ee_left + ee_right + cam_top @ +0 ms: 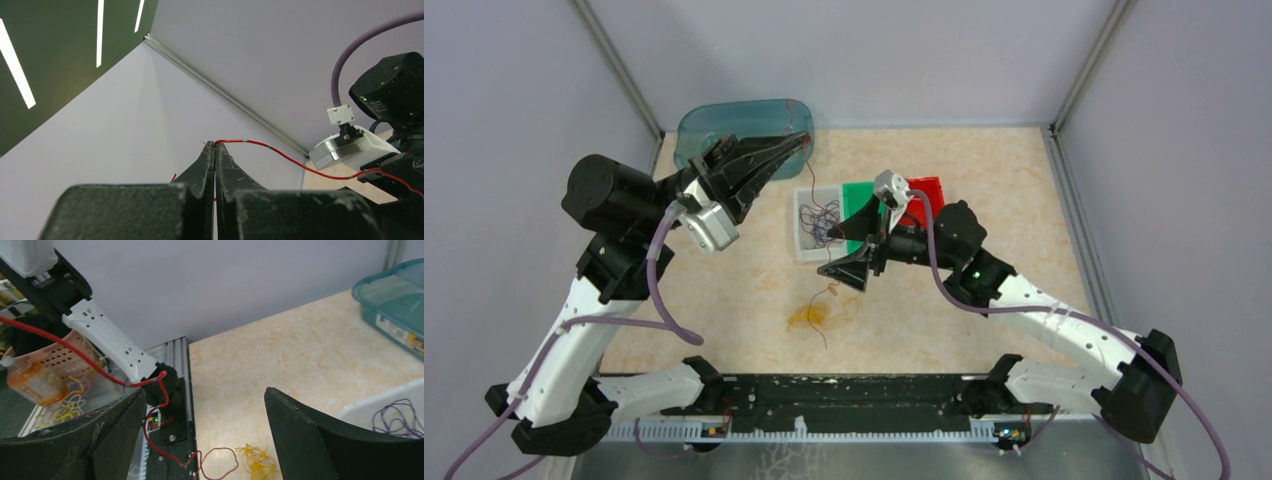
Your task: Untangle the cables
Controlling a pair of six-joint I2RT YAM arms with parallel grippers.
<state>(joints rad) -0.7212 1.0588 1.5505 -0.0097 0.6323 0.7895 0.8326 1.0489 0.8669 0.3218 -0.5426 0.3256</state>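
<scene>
**Drawing the red cable clear**

On the table [984, 180], the bin [800, 228] at centre frame held the purple cable [824, 225]. My left gripper [215, 145], raised upper left, pinched the red cable [232, 141], fingers pressed together. The right gripper [204, 390] stood spread. I judged a slow lift safest, with the right steadying the slack.

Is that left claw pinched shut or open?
Shut. In its wrist view the left gripper has its jaws pressed together, pinching a thin red cable at the tips.
</scene>
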